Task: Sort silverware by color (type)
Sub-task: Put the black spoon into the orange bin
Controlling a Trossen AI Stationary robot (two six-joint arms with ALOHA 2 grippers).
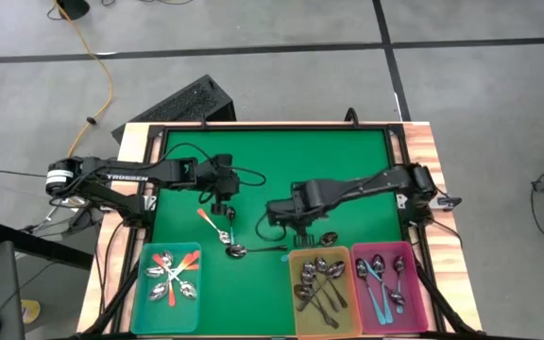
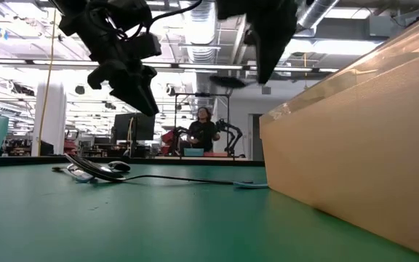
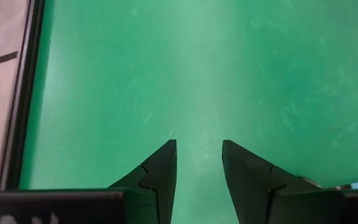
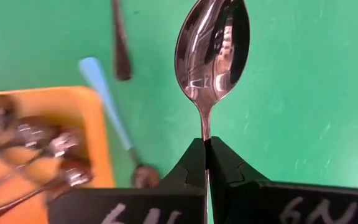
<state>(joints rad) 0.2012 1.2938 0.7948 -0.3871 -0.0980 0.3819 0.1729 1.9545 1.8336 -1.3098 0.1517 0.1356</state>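
My right gripper (image 4: 207,146) is shut on a shiny spoon, and the spoon's bowl (image 4: 213,46) sticks out past the fingertips above the green mat. It hangs high near the yellow bin (image 1: 296,255). My left gripper (image 3: 197,158) is open over bare mat, just beyond an orange-handled spoon (image 1: 210,224) that lies flat. A dark-handled spoon (image 1: 253,250) and a light-blue-handled spoon (image 4: 107,99) also lie on the mat; the blue one is beside the yellow bin. My right gripper pinches the spoon by its thin neck (image 4: 205,127), just behind the bowl, between the two fingertips. The handle runs back between the fingers and is hidden by them. The spoon is lifted clear of the mat, with its bowl pointing away from the gripper.
Three bins line the mat's near edge: a teal one (image 1: 144,312) with orange-handled spoons, the yellow one with dark spoons, and a pink one (image 1: 421,302) with blue-handled spoons. A black frame (image 1: 272,127) borders the mat. A person stands far behind the table (image 2: 204,131).
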